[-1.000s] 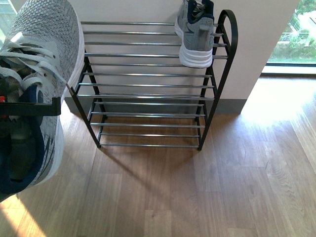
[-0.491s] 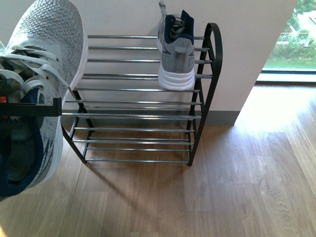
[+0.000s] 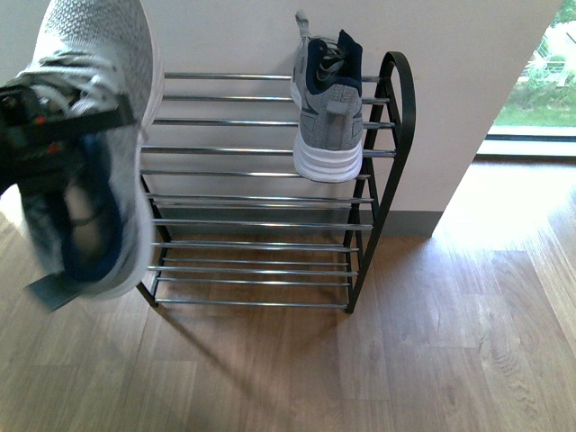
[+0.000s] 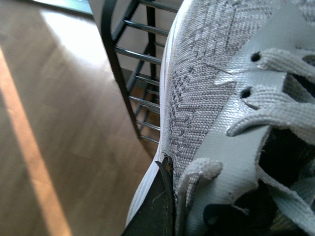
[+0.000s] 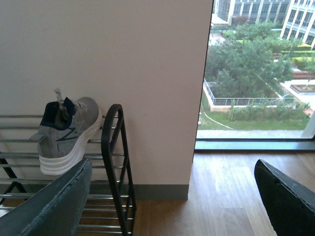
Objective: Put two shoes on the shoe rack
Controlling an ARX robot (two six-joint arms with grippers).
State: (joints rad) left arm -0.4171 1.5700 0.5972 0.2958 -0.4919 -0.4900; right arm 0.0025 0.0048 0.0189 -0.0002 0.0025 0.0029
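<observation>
My left gripper [image 3: 63,126] is shut on a grey sneaker [image 3: 90,144] and holds it in the air at the left, in front of the shoe rack's [image 3: 261,198] left end. The left wrist view shows its knit upper and laces [image 4: 216,88] close up, with one black finger [image 4: 157,206] against its side. The second grey sneaker [image 3: 326,108] stands on the top shelf at the right end, heel toward me; it also shows in the right wrist view [image 5: 64,135]. My right gripper [image 5: 172,201] is open and empty, off the rack's right end [image 5: 115,162]. No blue slides are in view.
The rack stands against a pale wall [image 3: 450,90] on a wooden floor [image 3: 405,342]. A floor-level window [image 5: 256,73] lies to the right. The lower shelves [image 3: 252,261] carry nothing.
The held sneaker has swung to the right, toward the rack's left end, and looks blurred. The view has shifted slightly; the sneaker on the shelf has not moved on the rack.
</observation>
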